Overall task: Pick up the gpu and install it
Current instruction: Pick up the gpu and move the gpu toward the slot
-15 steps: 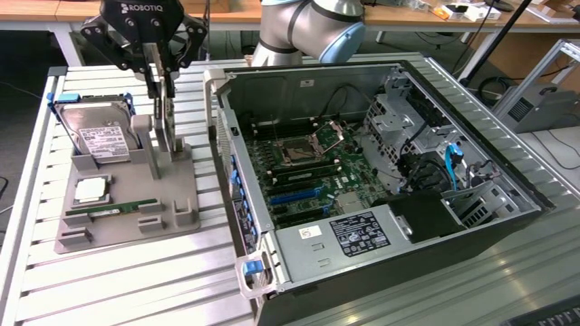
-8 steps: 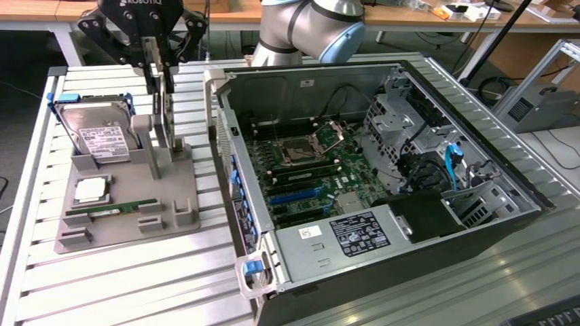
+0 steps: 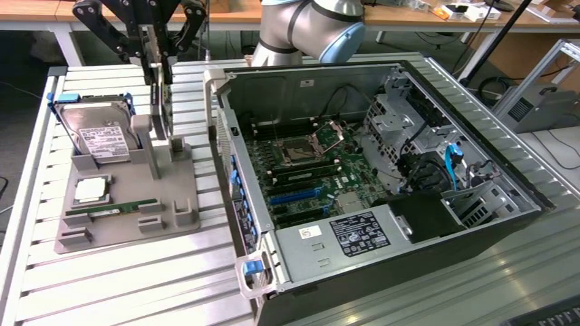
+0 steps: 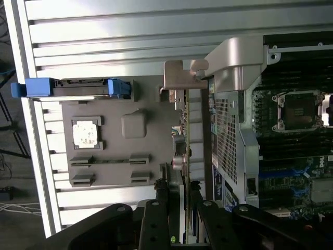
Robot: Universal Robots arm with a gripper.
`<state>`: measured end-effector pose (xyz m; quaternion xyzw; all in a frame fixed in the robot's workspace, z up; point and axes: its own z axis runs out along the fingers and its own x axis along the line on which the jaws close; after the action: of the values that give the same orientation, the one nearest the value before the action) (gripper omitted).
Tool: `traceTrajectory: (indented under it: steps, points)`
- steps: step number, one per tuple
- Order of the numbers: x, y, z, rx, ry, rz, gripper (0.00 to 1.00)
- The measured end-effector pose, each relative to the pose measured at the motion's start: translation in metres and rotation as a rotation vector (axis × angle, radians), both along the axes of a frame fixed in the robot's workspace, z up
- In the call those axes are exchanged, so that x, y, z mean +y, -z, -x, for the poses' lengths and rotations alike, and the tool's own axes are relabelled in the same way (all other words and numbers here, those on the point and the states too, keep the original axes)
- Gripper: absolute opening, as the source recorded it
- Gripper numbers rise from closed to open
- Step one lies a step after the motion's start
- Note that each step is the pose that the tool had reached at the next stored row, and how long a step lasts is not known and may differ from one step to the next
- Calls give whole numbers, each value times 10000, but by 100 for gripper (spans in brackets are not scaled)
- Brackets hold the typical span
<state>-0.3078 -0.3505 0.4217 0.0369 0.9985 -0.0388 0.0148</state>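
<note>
The gpu (image 3: 161,102) is a thin dark card that stands on edge over the grey parts holder (image 3: 127,197), left of the open computer case (image 3: 220,102) in the exterior view. My gripper (image 3: 160,54) comes down from above and is shut on the card's upper edge. In the wrist view the gpu (image 4: 186,130) shows edge-on, its silvery bracket (image 4: 179,75) at the far end, with my gripper (image 4: 178,190) clamping it from both sides. I cannot tell whether the card's lower edge still touches the holder.
On the holder lie a hard drive (image 3: 95,129) in blue rails, a processor chip (image 3: 91,190) and a green memory stick (image 3: 113,209). Inside the case the motherboard has blue card slots (image 3: 295,197). The arm's base (image 3: 308,27) stands behind the case.
</note>
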Motion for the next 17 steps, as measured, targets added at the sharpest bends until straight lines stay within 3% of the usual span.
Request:
traceTrajectory:
  steps: [3, 5, 8, 9, 17]
  points:
    - [-11, -3, -10, 2, 0, -1, 27]
    - [-41, -3, -31, 1, 0, -2, 27]
    - [-168, -2, -119, 0, 1, -3, 27]
    - [-223, -2, -236, 1, 0, -3, 27]
    - [-274, -2, -350, 0, 0, -2, 27]
